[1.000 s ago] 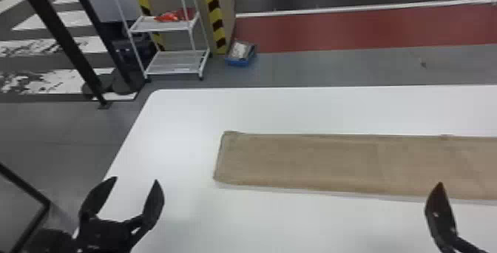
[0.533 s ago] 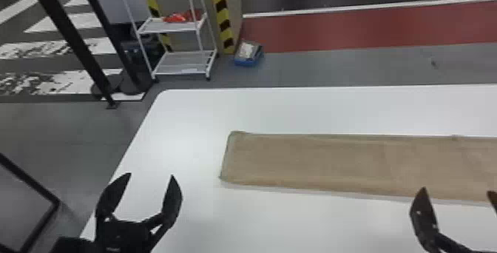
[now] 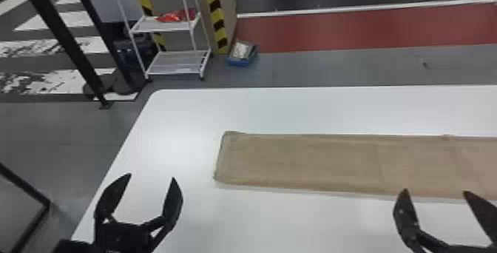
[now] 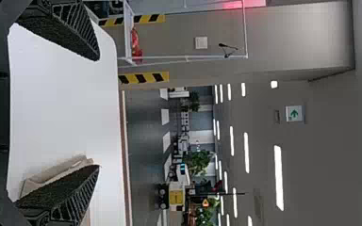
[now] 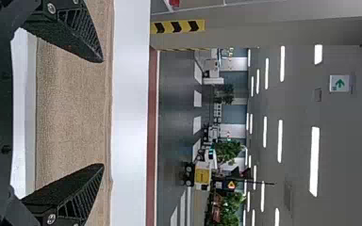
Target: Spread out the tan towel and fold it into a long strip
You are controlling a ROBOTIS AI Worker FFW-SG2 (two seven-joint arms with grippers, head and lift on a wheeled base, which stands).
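Note:
The tan towel (image 3: pixel 310 159) lies flat on the white table as a long strip, its left end square and its right part running past the head view's right edge. My left gripper (image 3: pixel 152 178) is open and holds nothing, to the left of the towel's near left corner. At the strip's near edge, farther right, my right gripper (image 3: pixel 434 193) is open too. In the left wrist view the left gripper (image 4: pixel 99 113) has its fingers wide apart, with a towel (image 4: pixel 52 174) end beside one finger. The right gripper (image 5: pixel 103 113) is spread in front of the towel (image 5: pixel 70 108).
The white table (image 3: pixel 296 111) has its left edge near my left gripper. Beyond it on the floor stand a white wire rack (image 3: pixel 177 61) with a red item and a blue box (image 3: pixel 242 54). Black posts (image 3: pixel 63 37) rise at the back left.
The head view has shifted slightly, with the towel and rack a little farther left. The right gripper has moved left relative to the towel, and both its fingers now show. The left gripper stays open.

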